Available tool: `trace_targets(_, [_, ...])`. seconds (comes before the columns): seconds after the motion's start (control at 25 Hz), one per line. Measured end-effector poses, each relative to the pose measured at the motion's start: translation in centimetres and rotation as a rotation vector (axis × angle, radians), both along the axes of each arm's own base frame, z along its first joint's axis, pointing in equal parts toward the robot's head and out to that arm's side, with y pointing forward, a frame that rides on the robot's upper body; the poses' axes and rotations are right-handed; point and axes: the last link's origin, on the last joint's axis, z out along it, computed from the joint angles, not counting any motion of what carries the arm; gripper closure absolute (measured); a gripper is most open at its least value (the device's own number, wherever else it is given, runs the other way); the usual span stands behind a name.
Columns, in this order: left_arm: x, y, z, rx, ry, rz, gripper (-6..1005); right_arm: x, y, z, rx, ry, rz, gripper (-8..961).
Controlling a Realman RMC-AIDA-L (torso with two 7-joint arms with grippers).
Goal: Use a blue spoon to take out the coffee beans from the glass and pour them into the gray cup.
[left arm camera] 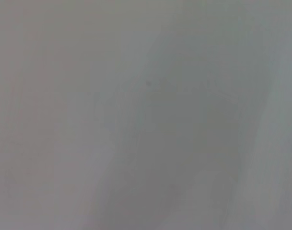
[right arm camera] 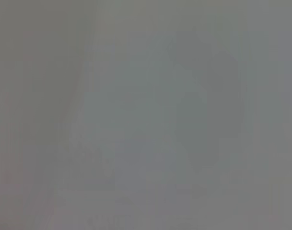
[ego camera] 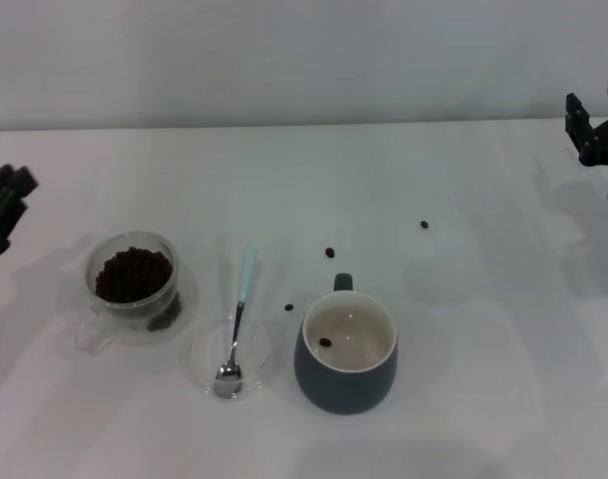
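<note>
The blue spoon (ego camera: 237, 324) lies with its bowl in a clear dish (ego camera: 231, 356), between the glass (ego camera: 134, 284) heaped with coffee beans (ego camera: 133, 274) and the gray cup (ego camera: 345, 354), which holds one bean. The left gripper (ego camera: 2, 208) and right gripper (ego camera: 595, 125) sit at the white counter's (ego camera: 463, 299) edges, holding nothing; the left's opening I cannot tell, the right is about half open.

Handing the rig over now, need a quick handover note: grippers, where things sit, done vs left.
Left gripper at the left edge, right gripper far right; both hold nothing.
Glass nearly full of coffee beans.
Blue spoon lies with its bowl in the clear dish, put back after use.
Gray cup holds one bean; three lie loose on the table.
Left: only to draw the arms back.
</note>
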Motion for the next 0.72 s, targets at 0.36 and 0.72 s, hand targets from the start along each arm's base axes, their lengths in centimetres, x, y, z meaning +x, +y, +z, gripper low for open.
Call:
trace_targets(0.36, [-2.8, -2.1, -1.1, 0.146, 0.061, 0.079, 785, -0.9, -0.7, -0.3, 0.016, 0.058, 0.063, 430])
trace_targets(0.72, [-4.3, -3.3, -2.0, 0.271, 0.129, 0.147, 782, -1.8, -3.2, 0.2, 0.038, 0.105, 0.212, 430])
